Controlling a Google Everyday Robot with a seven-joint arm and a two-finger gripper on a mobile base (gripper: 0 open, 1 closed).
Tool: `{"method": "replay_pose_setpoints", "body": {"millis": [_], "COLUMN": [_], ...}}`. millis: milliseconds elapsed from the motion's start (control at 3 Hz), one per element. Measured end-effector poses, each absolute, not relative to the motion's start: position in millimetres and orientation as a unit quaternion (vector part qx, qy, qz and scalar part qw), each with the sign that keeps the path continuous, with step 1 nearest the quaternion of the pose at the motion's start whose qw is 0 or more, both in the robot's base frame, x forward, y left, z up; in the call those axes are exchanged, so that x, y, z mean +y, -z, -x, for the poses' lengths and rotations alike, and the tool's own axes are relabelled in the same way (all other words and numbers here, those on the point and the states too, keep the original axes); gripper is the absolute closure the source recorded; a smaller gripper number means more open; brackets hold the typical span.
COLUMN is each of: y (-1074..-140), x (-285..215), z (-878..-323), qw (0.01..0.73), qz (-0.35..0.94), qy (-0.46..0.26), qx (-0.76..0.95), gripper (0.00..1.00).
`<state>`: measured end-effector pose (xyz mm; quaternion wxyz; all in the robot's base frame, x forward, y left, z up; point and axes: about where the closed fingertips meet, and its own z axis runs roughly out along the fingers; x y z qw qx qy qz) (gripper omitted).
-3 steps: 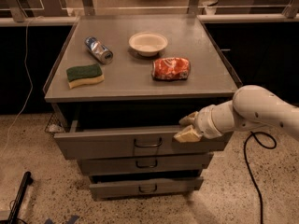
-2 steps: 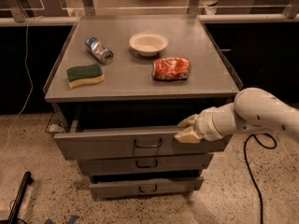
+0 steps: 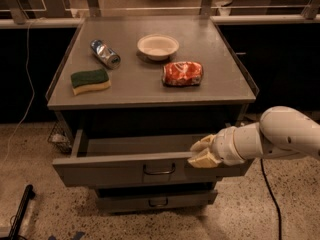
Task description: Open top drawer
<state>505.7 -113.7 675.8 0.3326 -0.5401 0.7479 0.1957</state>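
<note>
The top drawer of the grey metal cabinet stands pulled out, showing its shallow grey tray. Its small dark loop handle sits at the centre of the front. My gripper comes in from the right on a white arm and rests at the top edge of the drawer front, right of the handle. A second, narrower drawer shows below, closed, with its own handle.
On the cabinet top lie a green and yellow sponge, a tipped can, a white bowl and a red can. A black cable runs along the floor at right. A dark pole lies at lower left.
The drawer has come a little further out toward the camera, and my gripper has moved with its front edge.
</note>
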Motion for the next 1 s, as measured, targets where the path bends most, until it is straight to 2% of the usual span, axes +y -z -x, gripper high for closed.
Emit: {"method": "replay_pose_setpoints", "body": {"millis": [333,667,1000], "y": [-675.7,-675.7,-675.7], "x": [-121.2,-121.2,-121.2], "z": [-487.3,-487.6,-487.6], "qw": [0.334,0.334,0.334], "qz": [0.536,0.536,0.536], "qy": [-0.198,-0.198,-0.198], "qx": [0.75,0.75,0.75], "gripper": [1.0,0.82,0.59]}}
